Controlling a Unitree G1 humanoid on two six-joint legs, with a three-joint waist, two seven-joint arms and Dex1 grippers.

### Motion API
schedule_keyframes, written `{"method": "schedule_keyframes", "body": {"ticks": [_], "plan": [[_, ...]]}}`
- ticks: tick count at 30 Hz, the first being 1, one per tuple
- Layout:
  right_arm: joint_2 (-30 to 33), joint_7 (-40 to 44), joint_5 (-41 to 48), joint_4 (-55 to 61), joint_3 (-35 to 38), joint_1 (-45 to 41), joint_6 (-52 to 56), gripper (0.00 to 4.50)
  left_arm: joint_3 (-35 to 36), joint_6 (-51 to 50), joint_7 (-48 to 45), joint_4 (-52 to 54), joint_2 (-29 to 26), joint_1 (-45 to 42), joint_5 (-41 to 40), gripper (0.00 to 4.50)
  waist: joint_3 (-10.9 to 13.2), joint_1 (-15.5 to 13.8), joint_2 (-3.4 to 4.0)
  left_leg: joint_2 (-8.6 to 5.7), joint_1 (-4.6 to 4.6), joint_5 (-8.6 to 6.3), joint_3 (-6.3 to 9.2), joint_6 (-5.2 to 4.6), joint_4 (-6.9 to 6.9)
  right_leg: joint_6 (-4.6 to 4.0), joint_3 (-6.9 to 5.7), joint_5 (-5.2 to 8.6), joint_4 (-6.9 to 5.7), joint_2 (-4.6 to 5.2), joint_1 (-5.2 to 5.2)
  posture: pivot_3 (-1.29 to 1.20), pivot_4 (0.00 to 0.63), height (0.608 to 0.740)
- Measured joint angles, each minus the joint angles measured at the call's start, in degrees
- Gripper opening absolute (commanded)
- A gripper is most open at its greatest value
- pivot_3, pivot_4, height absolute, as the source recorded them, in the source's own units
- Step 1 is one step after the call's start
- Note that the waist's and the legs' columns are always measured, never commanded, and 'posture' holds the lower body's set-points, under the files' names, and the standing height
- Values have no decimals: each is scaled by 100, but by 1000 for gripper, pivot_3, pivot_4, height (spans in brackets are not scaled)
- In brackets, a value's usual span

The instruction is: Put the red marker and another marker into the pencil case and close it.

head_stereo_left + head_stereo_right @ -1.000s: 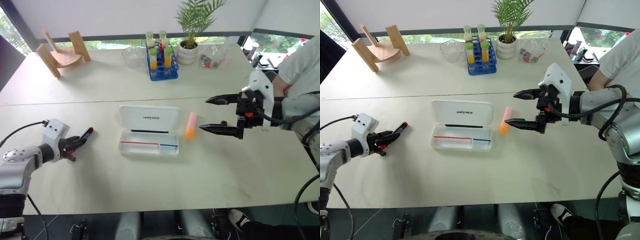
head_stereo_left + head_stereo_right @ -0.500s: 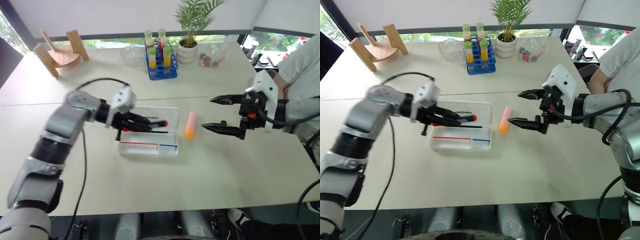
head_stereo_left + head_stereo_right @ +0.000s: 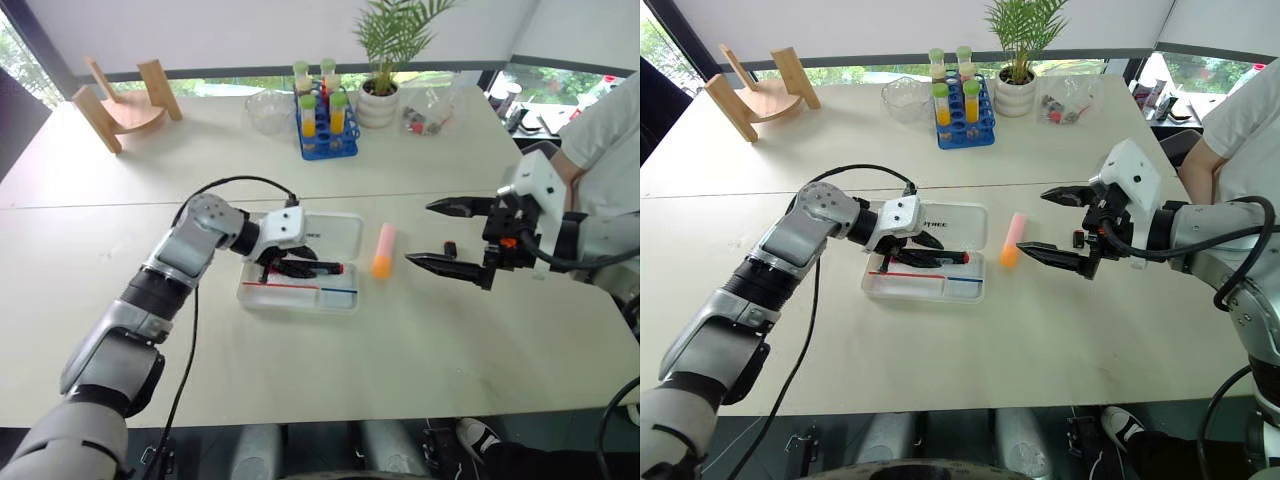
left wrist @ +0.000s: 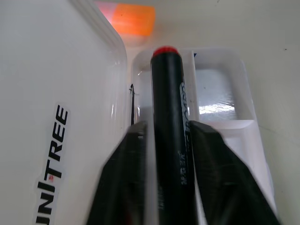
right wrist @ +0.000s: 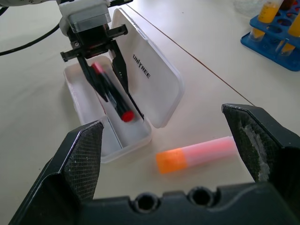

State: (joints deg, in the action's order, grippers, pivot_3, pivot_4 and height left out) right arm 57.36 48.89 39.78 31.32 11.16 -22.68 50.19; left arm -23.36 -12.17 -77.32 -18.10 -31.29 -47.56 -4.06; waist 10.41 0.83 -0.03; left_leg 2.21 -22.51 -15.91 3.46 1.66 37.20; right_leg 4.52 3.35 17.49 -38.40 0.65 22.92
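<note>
I see the pencil case [image 3: 330, 232] lying open on the table [image 3: 300, 370], its lid flat behind the tray. The red marker [image 3: 318, 267] sits over the long compartment of the tray, and I cannot tell whether it rests on the tray floor or hangs just above it. The small end compartment beyond the marker's tip looks bare.

My left gripper [image 3: 292, 262] reaches in over the tray from the left. In the left wrist view the marker runs straight out between the two fingers [image 4: 123, 178], its red-tipped end pointing away from the gripper. Thin gaps show on both sides of the barrel, so I read the jaws as loosened around it, not pinching.

The other marker, the pink-orange highlighter [image 3: 383, 250], lies on the table just beside the case's far short side, beyond the left gripper's tips. It sits between that gripper and my right gripper [image 3: 440, 236], apart from both.

My right gripper hovers above the table with its jaws spread wide and nothing between them, the highlighter lying ahead of its fingertips [image 5: 79, 154].

Farther back, a blue rack [image 3: 326, 140] holds tubes of yellow and orange liquid.
</note>
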Motion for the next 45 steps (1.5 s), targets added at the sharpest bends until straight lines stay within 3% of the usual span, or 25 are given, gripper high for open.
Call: {"method": "schedule_keyframes", "body": {"ticks": [3, 5, 9, 12, 15, 19, 25, 34, 37, 41, 43, 45], "plan": [[-4, -26, 27, 1, -15, -1, 0, 4500, 11, -101, 5, 53, -14, 19, 7, 4467, 0, 1, 0, 0, 0, 0, 0, 0, 0, 0, 0, 0, -1, 0, 0, 0, 150, 740], [-75, -209, -52, -10, -147, -40, 24, 4500, 208, -499, -8, 376, -72, 162, -206, 4467, 0, 20, 0, 2, 0, 0, 0, 0, 0, 0, 0, 0, -1, 0, 1, 0, 150, 740], [-536, -936, -395, -167, -683, -352, 407, 4500, 1311, -1836, 8, 1539, -401, 409, -1506, 4467, 2, 60, -2, 13, -1, 2, -1, 3, 0, -1, 1, 0, -14, -6, 8, 0, 150, 740], [-1143, -1742, -613, -485, -1084, -812, 1192, 4500, 2526, -2649, 212, 2538, -986, 822, -2446, 4467, 1, 163, 2, 15, 4, 6, -1, 10, -6, -3, 3, 1, -17, -4, 8, 0, 150, 740], [-1516, -2175, -759, -785, -1394, -1099, 1870, 4500, 3160, -3118, 346, 3206, -1467, 1587, -2942, 4467, 2, 169, 3, 14, 4, 9, -1, 16, -7, -3, 3, 2, -17, -3, 9, 0, 150, 740], [-2253, -2753, -971, -1401, -1508, -1590, 2639, 4500, 3624, -3474, 720, 3785, -1700, 2295, -3320, 4467, 6, 149, -3, 12, 1, 20, 1, 35, -7, -3, 1, 0, -18, 1, 9, 0, 150, 740], [-3196, -3445, -1354, -2269, -1410, -2016, 3285, 4500, 4080, -3626, 1521, 4372, -1682, 2665, -3684, 4467, 5, 136, -4, 6, 1, 22, 2, 39, -14, -2, 0, 0, -18, 4, 13, 0, 150, 740], [-3463, -3757, -1971, -2707, -1964, -2092, 3105, 4500, 4226, -3562, 2306, 4757, -1640, 2975, -3897, 4467, 5, 171, -3, 7, -1, 22, 0, 39, -18, -3, 2, 0, -25, 3, 22, 0, 150, 740], [-3366, -3615, -2083, -2694, -2323, -2054, 2870, 3684, 4242, -3470, 2481, 4758, -1647, 3024, -3888, 4500, 4, 167, -3, 6, 0, 22, 0, 39, -18, -3, 2, 0, -24, 3, 20, 0, 150, 740], [-3196, -3356, -2160, -2516, -2711, -1913, 2563, 1619, 4353, -3338, 2694, 4739, -1723, 3079, -3838, 4500, 0, 158, -10, 5, 1, 22, 1, 39, -15, -3, 1, 0, -24, 5, 16, 0, 150, 740], [-3105, -3253, -2183, -2461, -2788, -1844, 2451, 812, 4420, -3296, 2747, 4699, -1805, 3105, -3801, 4500, -1, 149, -12, 4, 3, 22, 2, 39, -13, -3, 0, 0, -24, 6, 13, 0, 150, 740], [-2954, -3141, -2202, -2450, -2813, -1825, 2403, 826, 4458, -3200, 2782, 4622, -1831, 3104, -3771, 4500, -2, 129, -12, -2, 4, 22, 2, 39, -12, -3, 0, 0, -24, 11, 10, 0, 150, 740]]}}
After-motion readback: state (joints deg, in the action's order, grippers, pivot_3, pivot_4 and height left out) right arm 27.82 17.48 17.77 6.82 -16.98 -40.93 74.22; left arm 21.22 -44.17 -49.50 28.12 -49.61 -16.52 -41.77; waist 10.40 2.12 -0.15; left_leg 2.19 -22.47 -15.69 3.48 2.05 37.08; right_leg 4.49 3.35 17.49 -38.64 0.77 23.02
